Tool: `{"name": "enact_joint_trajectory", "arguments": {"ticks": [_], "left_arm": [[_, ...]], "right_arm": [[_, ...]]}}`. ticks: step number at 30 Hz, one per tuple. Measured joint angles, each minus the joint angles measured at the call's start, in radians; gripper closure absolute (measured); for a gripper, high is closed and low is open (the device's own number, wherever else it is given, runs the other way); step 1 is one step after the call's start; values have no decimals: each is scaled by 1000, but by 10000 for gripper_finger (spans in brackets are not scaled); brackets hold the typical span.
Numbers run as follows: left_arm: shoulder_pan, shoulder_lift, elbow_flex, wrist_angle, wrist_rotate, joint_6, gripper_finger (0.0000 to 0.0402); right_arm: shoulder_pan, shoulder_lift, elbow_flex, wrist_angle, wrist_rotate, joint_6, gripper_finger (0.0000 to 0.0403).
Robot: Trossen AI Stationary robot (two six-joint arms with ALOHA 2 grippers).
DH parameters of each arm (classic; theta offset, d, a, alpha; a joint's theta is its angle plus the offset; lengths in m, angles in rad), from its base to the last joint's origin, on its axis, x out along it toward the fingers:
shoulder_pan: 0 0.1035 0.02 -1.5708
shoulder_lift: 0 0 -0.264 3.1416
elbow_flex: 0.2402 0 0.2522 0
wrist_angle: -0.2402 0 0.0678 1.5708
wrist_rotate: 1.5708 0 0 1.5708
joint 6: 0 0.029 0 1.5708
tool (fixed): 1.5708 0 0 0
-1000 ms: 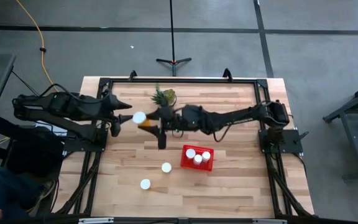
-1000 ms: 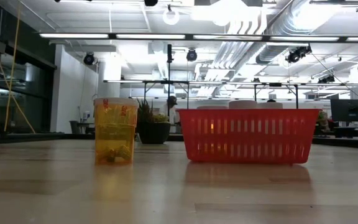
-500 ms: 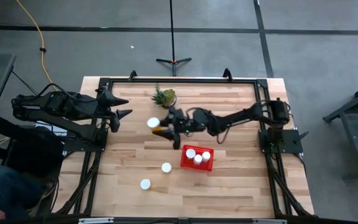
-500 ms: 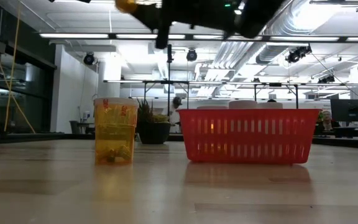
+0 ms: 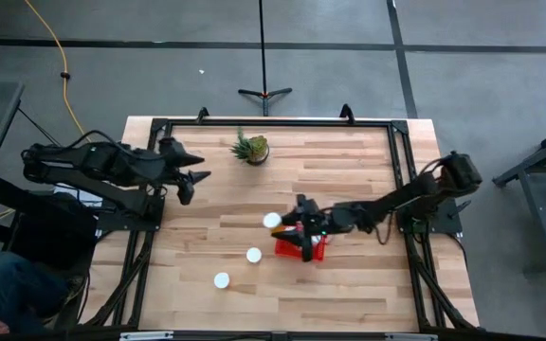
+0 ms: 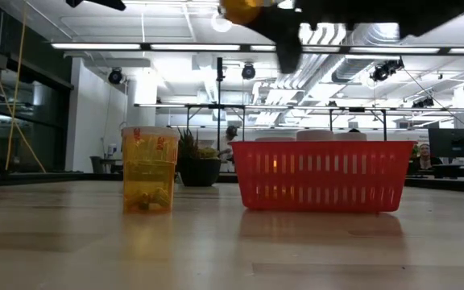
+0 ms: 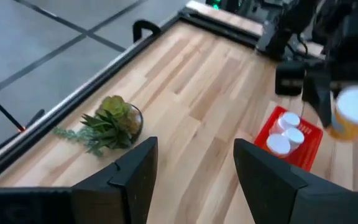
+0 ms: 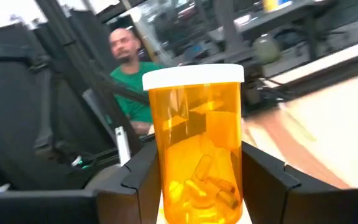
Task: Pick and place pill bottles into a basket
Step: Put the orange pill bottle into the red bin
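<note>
From above, my right gripper (image 5: 287, 224) carries a pill bottle (image 5: 272, 220) just beside the red basket (image 5: 317, 252), which already holds three bottles; two more (image 5: 253, 255) stand on the table (image 5: 349, 152), well apart. My left gripper (image 5: 193, 176) waits open near the plant (image 5: 252, 147). Level across, the basket's rim (image 6: 321, 145) needs clearing. My right wrist shows fingers (image 8: 142, 177) clamping the amber body: light, rigid, probably slick plastic.
</note>
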Motion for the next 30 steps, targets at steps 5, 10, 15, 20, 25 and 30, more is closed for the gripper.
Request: {"name": "enact_joint_trajectory", "arguments": {"ticks": [5,10,15,20,25,30], "left_arm": [[0,81,0,63,42,32,158],[0,170,0,265,195,156,158],[0,289,0,412,312,245,158],[0,410,0,469,418,268,129],[0,497,0,571,493,270,50],[0,564,1,644,535,269,10]], "right_arm": [[96,-31,-100,-6,162,47,234],[128,-30,-106,-31,230,46,234],[125,-30,-105,-58,245,40,234],[126,-28,-105,-99,251,41,234],[126,-28,-105,-116,252,41,234],[126,-28,-105,-141,252,43,234]]}}
